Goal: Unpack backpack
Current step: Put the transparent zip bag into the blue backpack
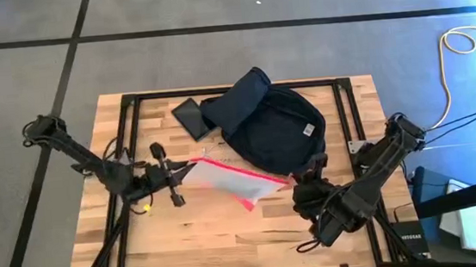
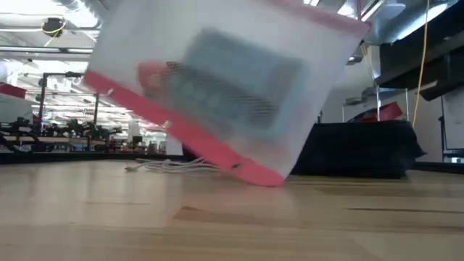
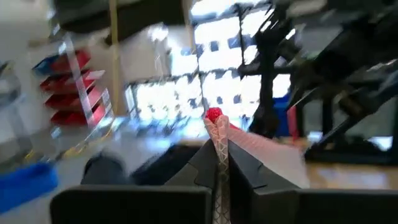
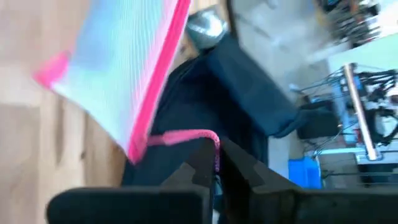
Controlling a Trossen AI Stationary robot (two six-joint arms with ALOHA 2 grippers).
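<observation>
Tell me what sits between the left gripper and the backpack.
In the high view, the clear red-edged zip pouch spans from the left gripper toward the backpack. The left wrist view shows the jaws shut on the pouch's edge.

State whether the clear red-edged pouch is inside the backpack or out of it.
Out. The pouch hangs tilted above the table beside the backpack, held by the left gripper and right gripper.

Wooden table (image 1: pixel 230 238) — backpack (image 1: pixel 277 130) and a dark flat case (image 1: pixel 191 117) lie on it.
</observation>
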